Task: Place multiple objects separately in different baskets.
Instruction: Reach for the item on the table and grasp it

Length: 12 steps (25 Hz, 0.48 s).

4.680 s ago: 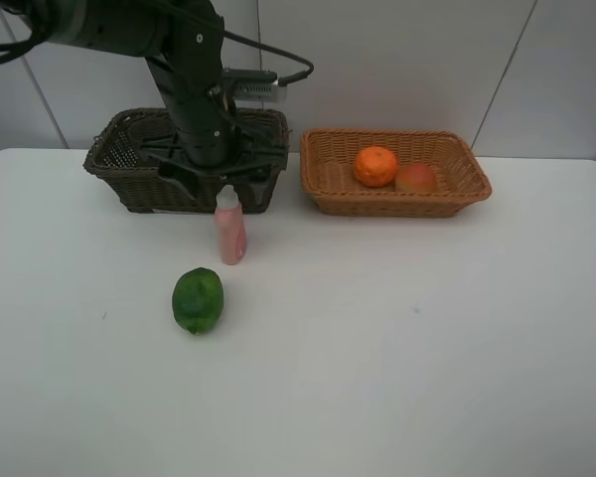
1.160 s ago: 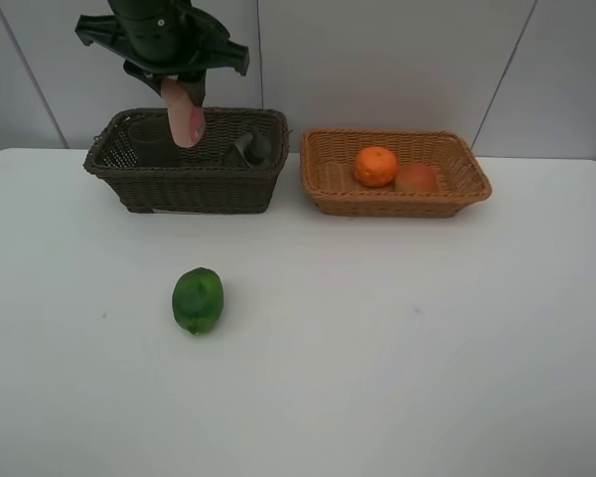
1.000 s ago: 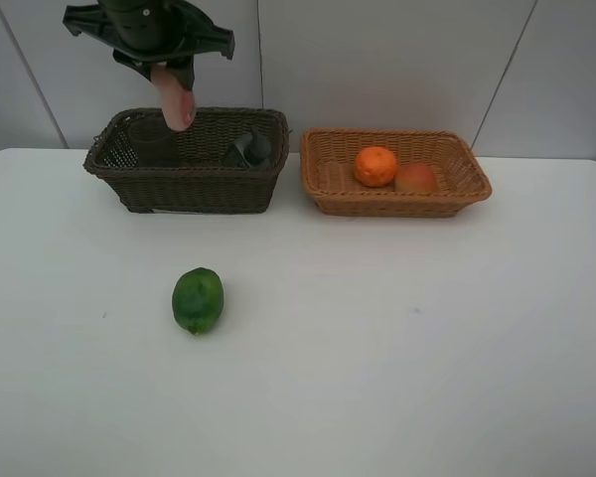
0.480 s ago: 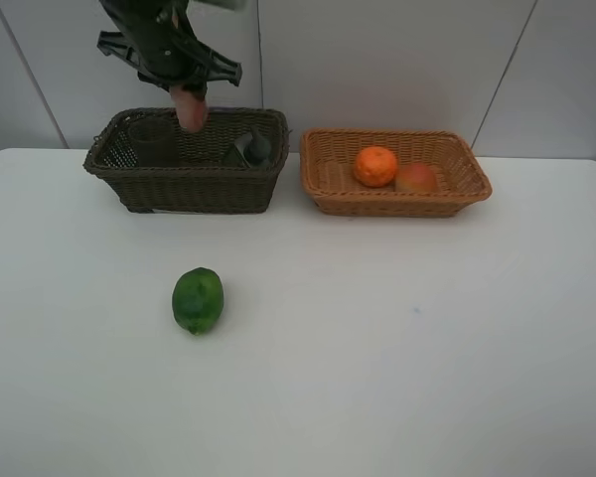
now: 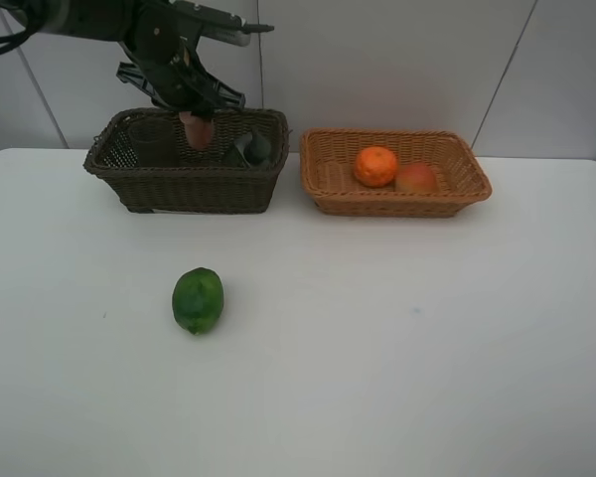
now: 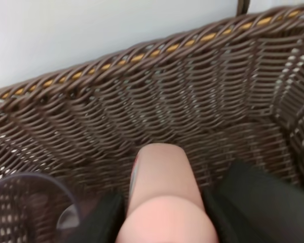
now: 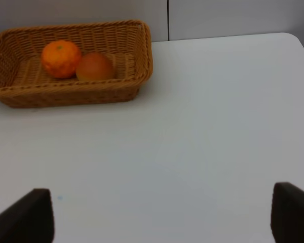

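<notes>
White table [image 5: 397, 358], pale grey panelled wall [image 5: 397, 60] with dark seams behind

Looked like a lab or robot test bench: plain white table [image 5: 397, 358] against bare light grey wall panels [image 5: 397, 60] at 12 o'clock, a black robot arm [image 5: 129, 30] with loose cabling at 11 o'clock, and staged props only, namely two wicker baskets [image 5: 187, 184], fruit, cups and a pink bottle.
</notes>
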Motion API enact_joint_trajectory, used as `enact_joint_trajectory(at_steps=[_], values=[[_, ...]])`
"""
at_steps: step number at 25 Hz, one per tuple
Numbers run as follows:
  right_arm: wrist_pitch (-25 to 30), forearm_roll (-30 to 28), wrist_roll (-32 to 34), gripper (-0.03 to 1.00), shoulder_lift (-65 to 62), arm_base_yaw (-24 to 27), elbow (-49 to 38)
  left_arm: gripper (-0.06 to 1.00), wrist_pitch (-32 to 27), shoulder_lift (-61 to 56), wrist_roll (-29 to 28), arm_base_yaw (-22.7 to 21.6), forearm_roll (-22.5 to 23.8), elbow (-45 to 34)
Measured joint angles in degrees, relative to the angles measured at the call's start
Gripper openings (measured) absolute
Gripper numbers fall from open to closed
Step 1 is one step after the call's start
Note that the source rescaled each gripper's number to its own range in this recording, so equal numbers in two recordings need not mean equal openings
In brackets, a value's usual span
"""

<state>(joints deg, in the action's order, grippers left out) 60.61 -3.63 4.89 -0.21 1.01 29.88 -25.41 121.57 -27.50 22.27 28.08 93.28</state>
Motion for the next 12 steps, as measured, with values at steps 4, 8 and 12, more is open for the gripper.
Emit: enact_joint_trajectory(at_steps=[4,8,12], values=[[0.0,0.0,0.0,0.88,0.0,0.0,0.0,0.43,0.0,1.5,0.0,0.0,-0.7,0.0],[0.0,0.0,0.0,0.88,0.0,0.0,0.0,0.43,-0.2,2.0,0.0,0.0,-1.6,0.0],[0.0,0.0,0.0,0.88,0.0,0.0,0.0,0.44,-0.9,2.0,0.0,0.0,-1.7,0.0]])
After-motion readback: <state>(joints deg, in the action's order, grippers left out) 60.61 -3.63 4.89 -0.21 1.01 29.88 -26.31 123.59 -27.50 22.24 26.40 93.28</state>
